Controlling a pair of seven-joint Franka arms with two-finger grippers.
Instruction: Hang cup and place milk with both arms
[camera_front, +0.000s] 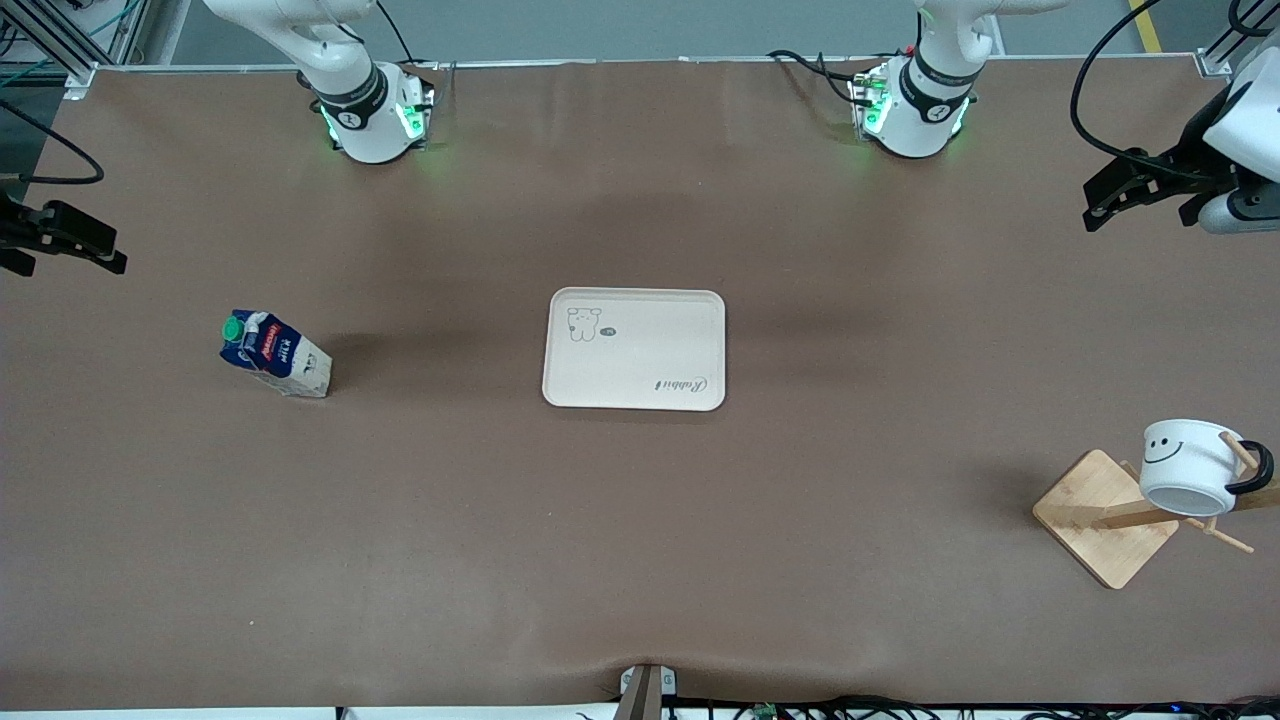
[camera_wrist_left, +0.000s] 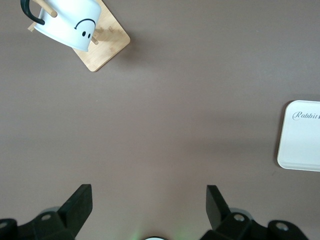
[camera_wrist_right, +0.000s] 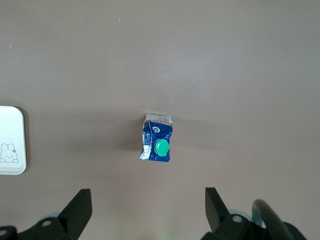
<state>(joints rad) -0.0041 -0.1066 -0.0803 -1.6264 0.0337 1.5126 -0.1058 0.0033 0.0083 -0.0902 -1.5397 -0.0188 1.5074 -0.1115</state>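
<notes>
The cup (camera_front: 1190, 465), white with a black smiley and black handle, hangs by its handle on a peg of a wooden rack (camera_front: 1100, 515) at the left arm's end of the table. It also shows in the left wrist view (camera_wrist_left: 70, 22). The milk (camera_front: 275, 355), a dark-blue and white carton with a green cap, stands on the table at the right arm's end, and shows in the right wrist view (camera_wrist_right: 156, 145). My left gripper (camera_front: 1100, 205) (camera_wrist_left: 149, 192) is open and empty, high over the table's edge. My right gripper (camera_front: 95, 255) (camera_wrist_right: 148, 195) is open and empty, high over the other edge.
A white tray (camera_front: 635, 348) with a rabbit drawing lies flat in the middle of the table, between milk and rack. It shows at the edge of both wrist views (camera_wrist_left: 302, 142) (camera_wrist_right: 10, 140). The rack's base is a square bamboo board (camera_wrist_left: 107, 47).
</notes>
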